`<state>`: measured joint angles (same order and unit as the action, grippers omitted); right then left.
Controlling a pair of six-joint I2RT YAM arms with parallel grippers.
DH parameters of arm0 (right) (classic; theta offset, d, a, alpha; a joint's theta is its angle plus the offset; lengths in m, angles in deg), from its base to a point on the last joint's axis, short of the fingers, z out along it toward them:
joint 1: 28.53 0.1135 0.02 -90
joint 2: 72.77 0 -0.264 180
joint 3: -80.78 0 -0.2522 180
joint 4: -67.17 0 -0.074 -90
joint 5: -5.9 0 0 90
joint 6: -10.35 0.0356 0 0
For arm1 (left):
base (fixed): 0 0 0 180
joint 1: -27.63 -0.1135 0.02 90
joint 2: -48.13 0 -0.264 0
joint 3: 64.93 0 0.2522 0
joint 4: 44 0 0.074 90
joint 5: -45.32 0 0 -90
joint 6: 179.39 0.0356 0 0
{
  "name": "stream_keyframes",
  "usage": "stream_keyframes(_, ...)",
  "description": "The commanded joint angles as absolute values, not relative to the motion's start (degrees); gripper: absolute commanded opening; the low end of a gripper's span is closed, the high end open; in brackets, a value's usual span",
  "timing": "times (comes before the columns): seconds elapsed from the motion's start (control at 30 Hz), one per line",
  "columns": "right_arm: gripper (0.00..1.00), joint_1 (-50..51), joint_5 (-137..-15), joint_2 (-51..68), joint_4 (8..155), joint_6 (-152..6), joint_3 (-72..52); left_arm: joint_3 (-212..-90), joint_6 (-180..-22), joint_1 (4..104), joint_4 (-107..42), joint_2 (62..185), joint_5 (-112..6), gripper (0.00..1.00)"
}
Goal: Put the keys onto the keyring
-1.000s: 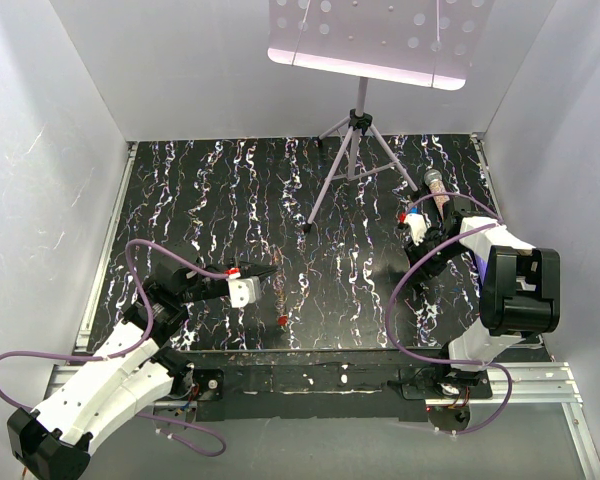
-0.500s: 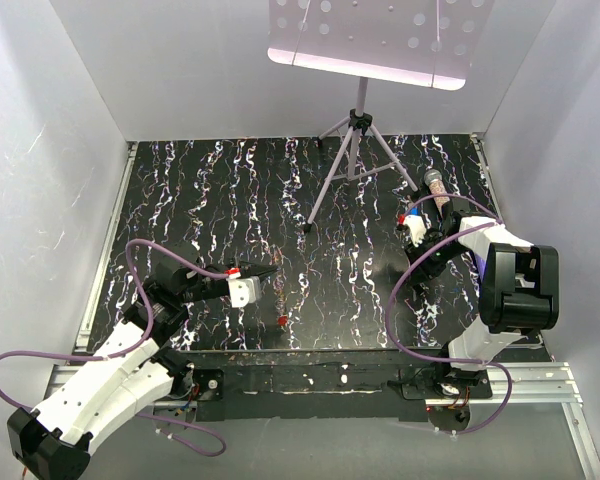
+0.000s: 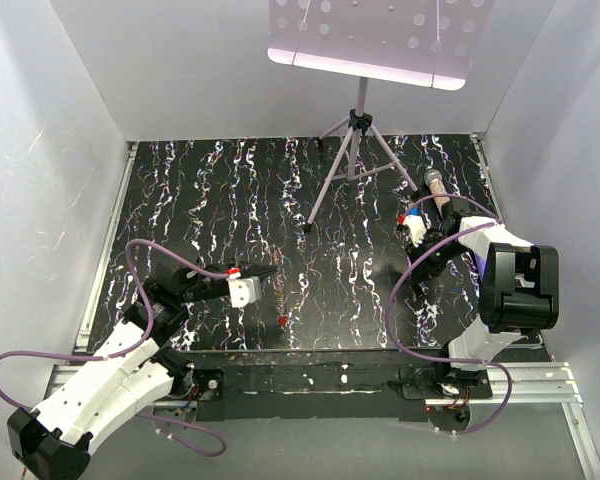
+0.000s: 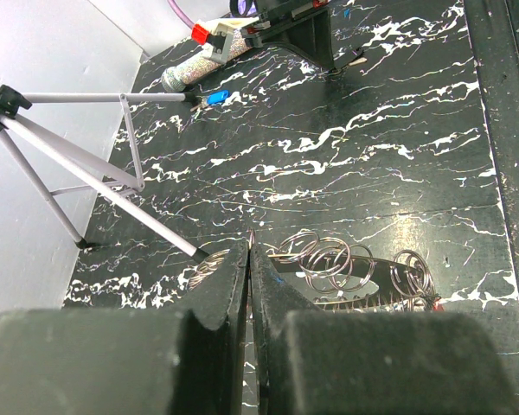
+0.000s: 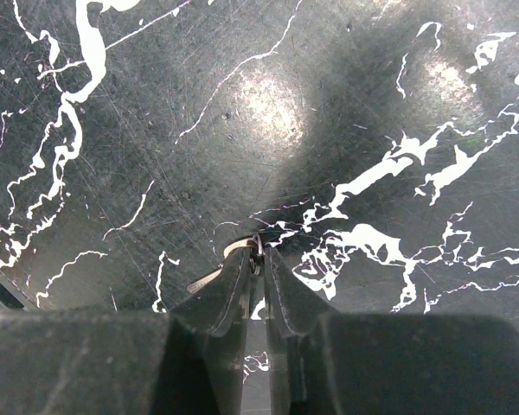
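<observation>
Though faint overhead, the keyring (image 4: pixel 329 259) shows coils from left wrist.

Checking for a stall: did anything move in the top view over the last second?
Nothing visibly changed. Both arms hold the same pose. The left gripper is shut on the keyring, which hangs from it as before. The right gripper is shut on a small metal piece low over the table.
</observation>
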<state>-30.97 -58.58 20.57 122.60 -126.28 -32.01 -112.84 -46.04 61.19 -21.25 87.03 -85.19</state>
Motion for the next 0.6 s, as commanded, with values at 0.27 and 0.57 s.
stream_keyframes(0.27,0.08,-30.6,-57.4,20.0,124.4,-126.0,-31.2,-113.9,-46.2,61.2,-22.9,86.6,-85.8,0.0)
stream_keyframes(0.57,0.01,-30.6,-56.3,18.5,125.0,-125.4,-30.8,-114.0,-46.2,61.2,-22.9,86.6,-85.9,0.0)
